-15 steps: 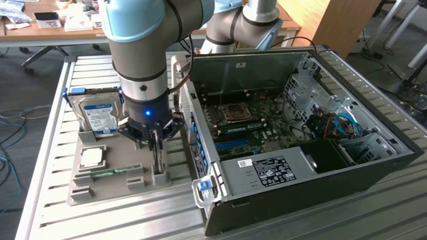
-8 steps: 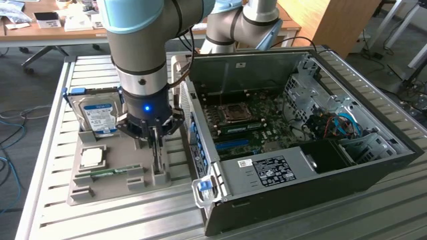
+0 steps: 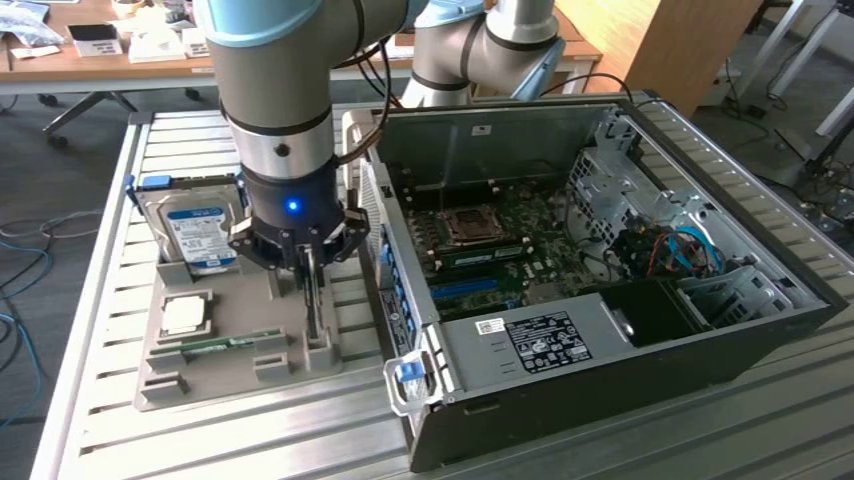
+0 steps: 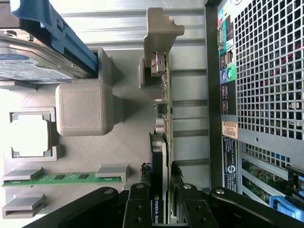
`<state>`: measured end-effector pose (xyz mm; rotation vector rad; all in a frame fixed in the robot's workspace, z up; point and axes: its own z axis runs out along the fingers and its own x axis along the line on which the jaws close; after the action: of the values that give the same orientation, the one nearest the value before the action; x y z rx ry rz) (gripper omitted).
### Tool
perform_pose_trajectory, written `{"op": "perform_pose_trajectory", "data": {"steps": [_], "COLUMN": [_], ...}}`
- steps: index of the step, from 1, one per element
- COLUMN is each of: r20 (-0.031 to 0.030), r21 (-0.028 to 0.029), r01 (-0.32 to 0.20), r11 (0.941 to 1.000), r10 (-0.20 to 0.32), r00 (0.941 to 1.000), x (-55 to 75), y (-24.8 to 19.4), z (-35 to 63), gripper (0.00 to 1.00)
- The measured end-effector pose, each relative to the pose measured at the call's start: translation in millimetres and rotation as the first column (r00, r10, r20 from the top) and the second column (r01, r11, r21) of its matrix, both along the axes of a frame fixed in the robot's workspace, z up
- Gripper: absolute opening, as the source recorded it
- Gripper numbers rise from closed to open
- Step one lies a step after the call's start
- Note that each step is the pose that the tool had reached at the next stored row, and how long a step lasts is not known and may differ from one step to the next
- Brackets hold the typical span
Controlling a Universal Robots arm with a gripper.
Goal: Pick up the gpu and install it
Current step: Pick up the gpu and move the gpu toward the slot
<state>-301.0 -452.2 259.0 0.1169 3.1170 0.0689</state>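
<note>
The gpu (image 3: pixel 312 305) is a thin dark card standing on edge in a slot of the grey holder tray (image 3: pixel 227 375), beside the open computer case (image 3: pixel 601 250). My gripper (image 3: pixel 310 272) reaches straight down onto it. In the wrist view the gpu (image 4: pixel 160 147) runs between the two black fingers, one on each face of the card, and the gripper (image 4: pixel 160 172) is shut on it. The card's silver bracket end (image 4: pixel 158 64) rests against a grey post of the tray.
The tray also holds a blue-and-white hard drive (image 3: pixel 200 225), a processor chip (image 3: pixel 183 313) and a green memory stick (image 3: pixel 214 345). The case lies on its side with the motherboard (image 3: pixel 507 240) exposed; its rear panel (image 4: pixel 256 71) is close beside the gpu.
</note>
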Motion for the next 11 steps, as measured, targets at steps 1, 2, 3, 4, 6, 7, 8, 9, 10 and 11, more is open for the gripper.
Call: {"op": "perform_pose_trajectory", "data": {"steps": [1, 2, 3, 4, 6, 7, 8, 9, 10, 11], "r20": [0.0, -0.0001, -0.0001, -0.0001, -0.0005, -0.0003, -0.0001, -0.0003, -0.0003, -0.0002], "r21": [-0.0001, 0.0, -0.0001, -0.0002, -0.0005, -0.0004, -0.0002, -0.0002, -0.0002, -0.0002], "r01": [0.0, 0.0, 0.0, 0.0, 0.0, 0.0, 0.0, 0.0, 0.0, 0.0], "r11": [1.0, 1.0, 1.0, 1.0, 1.0, 1.0, 1.0, 1.0, 1.0, 1.0], "r10": [0.0, 0.0, 0.0, 0.0, 0.0, 0.0, 0.0, 0.0, 0.0, 0.0], "r00": [1.0, 1.0, 1.0, 1.0, 1.0, 1.0, 1.0, 1.0, 1.0, 1.0], "x": [0.0, 0.0, 0.0, 0.0, -0.1, 0.0, 0.0, 0.0, 0.0, 0.0], "y": [0.0, 0.0, 0.0, 0.0, -0.1, -0.1, 0.0, 0.0, 0.0, 0.0], "z": [0.0, 0.0, 0.1, 0.1, 1.2, 2.3, 3.8, 6.1, 8.3, 10.5], "gripper": [0.27, 0.27, 0.27, 0.27, 0.27, 0.27, 0.27, 0.27, 0.27, 0.27]}}
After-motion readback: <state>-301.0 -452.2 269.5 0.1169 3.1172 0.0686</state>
